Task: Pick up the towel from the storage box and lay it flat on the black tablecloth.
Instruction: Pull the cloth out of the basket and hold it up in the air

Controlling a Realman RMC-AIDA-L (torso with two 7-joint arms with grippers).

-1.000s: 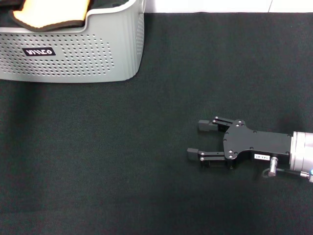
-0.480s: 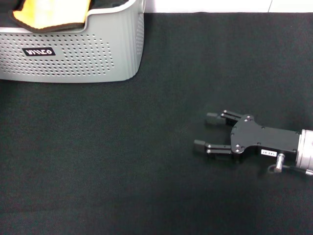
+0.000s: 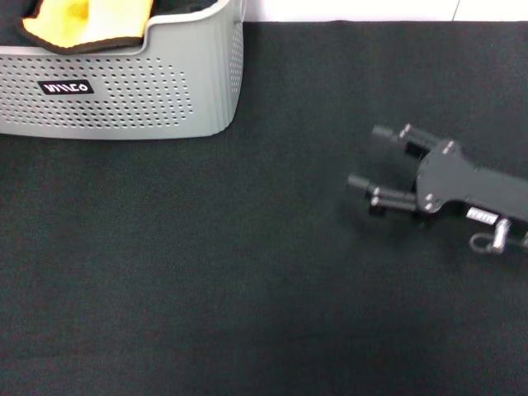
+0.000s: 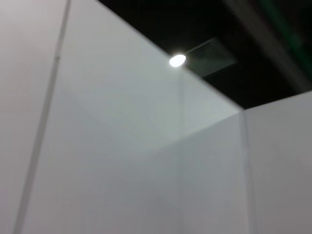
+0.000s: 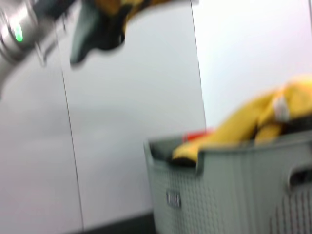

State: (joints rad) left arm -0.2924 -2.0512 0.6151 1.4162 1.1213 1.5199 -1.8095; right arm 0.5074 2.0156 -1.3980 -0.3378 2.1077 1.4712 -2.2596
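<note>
The towel (image 5: 95, 34) shows only in the right wrist view, a grey and yellow-orange fold hanging in the air from the end of my left arm (image 5: 14, 34); my left gripper's hold is hidden behind the fold. The storage box (image 3: 124, 99) stands at the far left of the black tablecloth (image 3: 206, 272). My right gripper (image 3: 369, 157) hovers open and empty over the cloth's right side, pointing toward the box (image 5: 224, 190) and well apart from it.
A smaller yellow-orange cloth (image 3: 82, 21) with dark edging lies over the box's rim, and it also shows in the right wrist view (image 5: 253, 122). White wall panels stand behind the table. The left wrist view shows only wall and ceiling.
My right gripper has swung to the right and toward the far side, tilting as it went, still open. The box and the yellow-orange cloth have not moved.
</note>
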